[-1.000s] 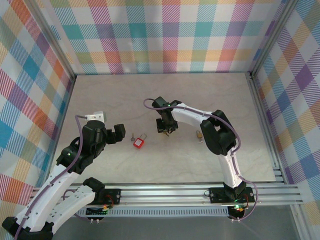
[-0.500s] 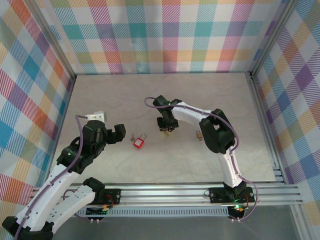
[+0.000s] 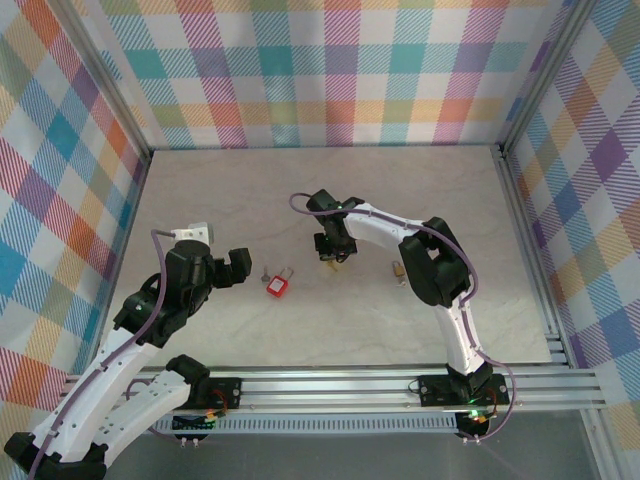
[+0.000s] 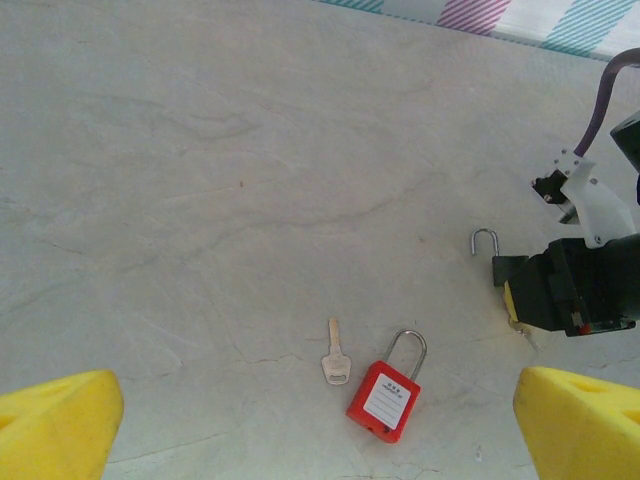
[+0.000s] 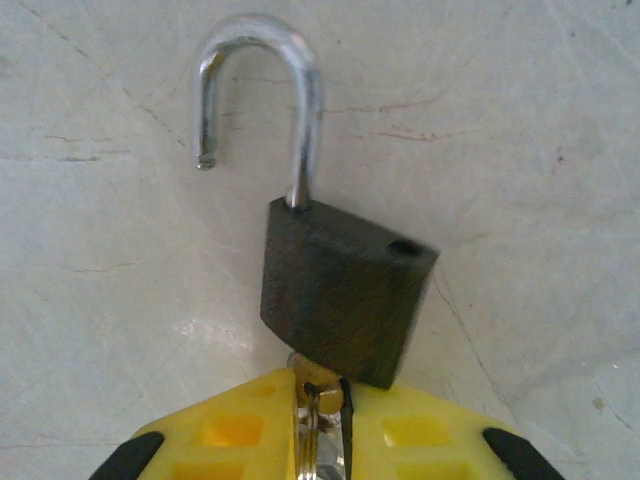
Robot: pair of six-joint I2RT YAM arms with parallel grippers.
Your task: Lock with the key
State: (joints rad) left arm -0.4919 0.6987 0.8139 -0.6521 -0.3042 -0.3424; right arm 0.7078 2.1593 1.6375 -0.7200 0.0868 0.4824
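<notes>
One risk: right claw (image 5: 330, 440), clamped on the small metal key (image 5: 313, 400), may just spin the unheld black metal padlock (image 5: 345, 305) ahead of its tips, with left claw (image 3: 236, 270) wide apart.

Bright, even light throughout, faint soft shadows, all views reasonably sharp.

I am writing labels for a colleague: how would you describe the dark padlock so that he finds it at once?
On the pale table, follow the right arm to its claw near the middle. The dark padlock lies beyond it, its key pinched in the claw. Unlike the red padlock to its left, it is black, with its loop standing open.
</notes>
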